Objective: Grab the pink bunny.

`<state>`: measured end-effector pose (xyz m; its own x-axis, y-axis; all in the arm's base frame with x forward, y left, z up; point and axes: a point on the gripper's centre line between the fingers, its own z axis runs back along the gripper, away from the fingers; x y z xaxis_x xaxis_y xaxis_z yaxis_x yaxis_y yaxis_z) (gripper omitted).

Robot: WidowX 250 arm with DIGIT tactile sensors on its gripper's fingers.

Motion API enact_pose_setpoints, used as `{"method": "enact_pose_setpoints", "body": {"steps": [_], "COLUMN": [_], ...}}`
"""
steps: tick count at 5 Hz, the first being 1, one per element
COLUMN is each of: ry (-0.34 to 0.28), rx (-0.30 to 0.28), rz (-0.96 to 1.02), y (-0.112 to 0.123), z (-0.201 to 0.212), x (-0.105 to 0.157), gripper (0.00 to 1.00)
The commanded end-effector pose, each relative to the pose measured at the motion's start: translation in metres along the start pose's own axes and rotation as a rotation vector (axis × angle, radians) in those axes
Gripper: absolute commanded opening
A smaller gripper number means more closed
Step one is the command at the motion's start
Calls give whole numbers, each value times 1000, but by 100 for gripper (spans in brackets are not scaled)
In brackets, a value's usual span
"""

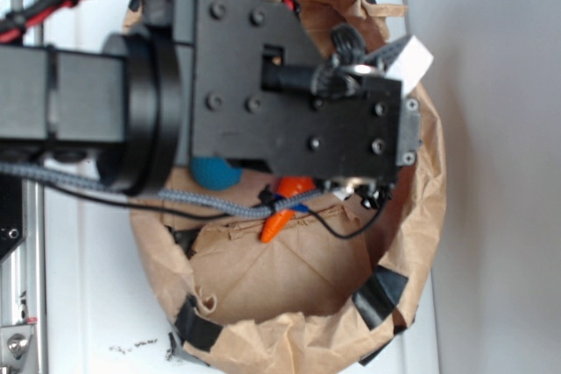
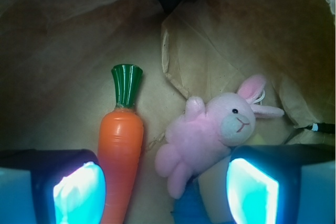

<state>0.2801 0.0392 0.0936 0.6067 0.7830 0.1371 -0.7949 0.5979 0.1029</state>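
The pink bunny lies on its side on the floor of a brown paper bag, head toward the right, ears pointing up and right. My gripper stands open above the bag floor, its two pads glowing cyan at the lower left and lower right. The bunny's legs reach into the gap between the pads, nearer the right pad, and nothing is held. In the exterior view the arm's black wrist block covers the bag's mouth and hides the bunny.
An orange carrot with a green top lies upright in the wrist view beside the left pad; its tip shows in the exterior view. A blue ball sits in the bag, a blue patch below the bunny. The bag's walls close in all round.
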Motion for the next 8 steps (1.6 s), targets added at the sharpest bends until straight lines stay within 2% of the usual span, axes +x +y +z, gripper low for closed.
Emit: {"method": "enact_pose_setpoints", "body": {"steps": [1,3,4,5,6,8], "ry": [-40,-28,-29,-21,-14,-25], "rx": [-38,-52,-84,-132,-151,-111], "rz": [27,50,29,15,0,0], "y": [10,25,33,33,30,26], "z": [14,-14,-23,-35,-37,-40], "x": [15,21,22,24,26,29], "gripper": [100,100,100,100,100,100]}}
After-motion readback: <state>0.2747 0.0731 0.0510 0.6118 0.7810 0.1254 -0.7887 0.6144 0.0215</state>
